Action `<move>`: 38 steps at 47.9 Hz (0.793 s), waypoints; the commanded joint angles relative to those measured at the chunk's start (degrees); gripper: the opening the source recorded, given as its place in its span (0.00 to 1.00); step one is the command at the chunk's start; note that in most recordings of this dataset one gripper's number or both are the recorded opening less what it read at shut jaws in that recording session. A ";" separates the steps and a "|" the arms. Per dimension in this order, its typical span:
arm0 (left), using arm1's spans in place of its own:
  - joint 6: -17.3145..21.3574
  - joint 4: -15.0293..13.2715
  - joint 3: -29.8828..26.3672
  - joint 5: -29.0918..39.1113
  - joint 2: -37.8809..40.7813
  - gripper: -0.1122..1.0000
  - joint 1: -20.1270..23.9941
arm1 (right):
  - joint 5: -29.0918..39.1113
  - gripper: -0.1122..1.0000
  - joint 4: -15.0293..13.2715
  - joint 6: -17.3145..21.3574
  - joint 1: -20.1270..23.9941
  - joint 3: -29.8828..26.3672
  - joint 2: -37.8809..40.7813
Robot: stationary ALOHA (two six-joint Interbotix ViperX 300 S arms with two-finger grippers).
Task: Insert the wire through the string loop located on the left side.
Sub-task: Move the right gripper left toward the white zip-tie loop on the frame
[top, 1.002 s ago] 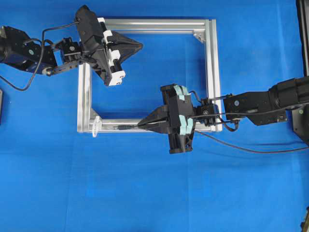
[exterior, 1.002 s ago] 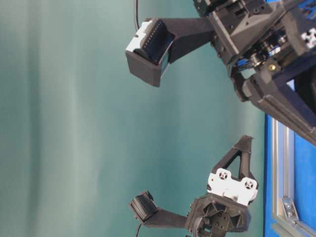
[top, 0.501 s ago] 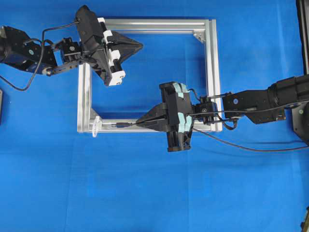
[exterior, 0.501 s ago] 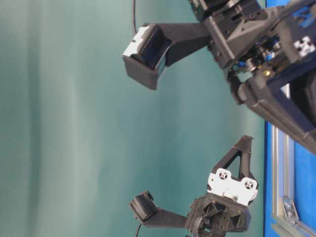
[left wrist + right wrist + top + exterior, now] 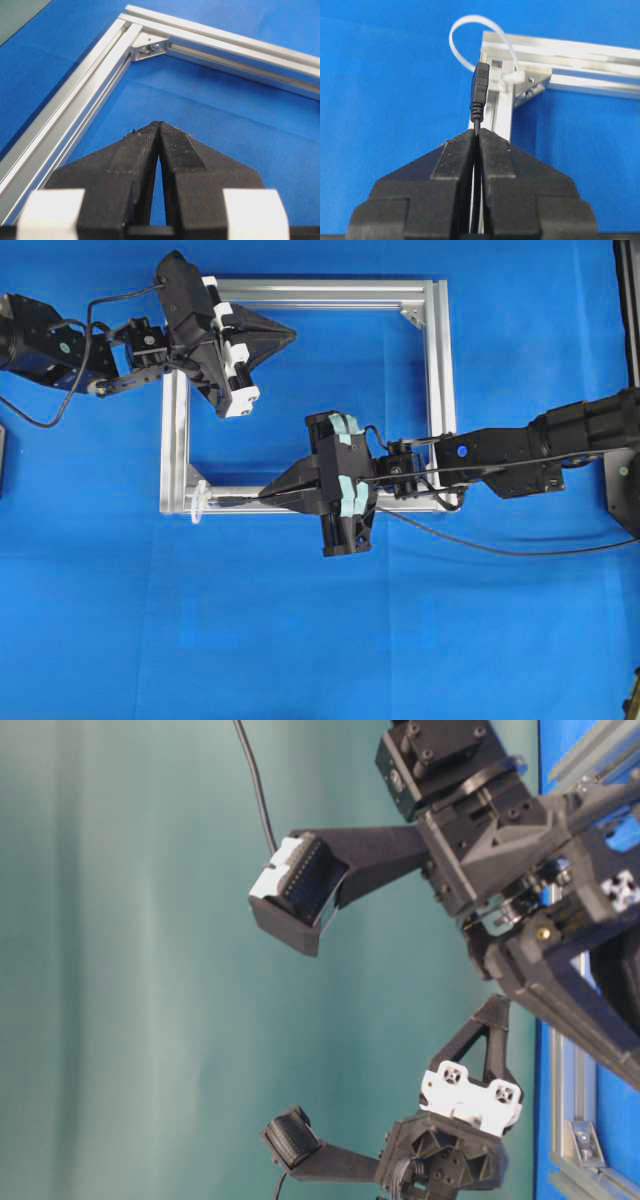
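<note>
Overhead view: the right gripper, reaching in from the right edge, is clamped on the wire at lower centre, the plug lying along the bottom rail of the aluminium frame and pointing at the string loop at the frame's lower-left corner, tip near it but not through; the left gripper sits clenched and empty over the frame's upper-left part. Table-level view: both arms appear at the right, wire and loop not discernible. Wrist views: the left gripper is pinched shut above the blue cloth, and the right gripper grasps the wire just short of the string loop.
</note>
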 commanded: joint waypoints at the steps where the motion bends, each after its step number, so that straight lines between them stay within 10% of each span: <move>1: -0.09 0.09 -0.70 -0.26 -1.49 0.10 0.00 | -0.09 0.10 -0.09 0.09 0.18 -1.58 -0.62; 38: 0.00 0.09 -0.62 -0.26 -1.58 0.10 0.00 | -0.09 0.10 0.00 0.09 0.18 -2.02 0.18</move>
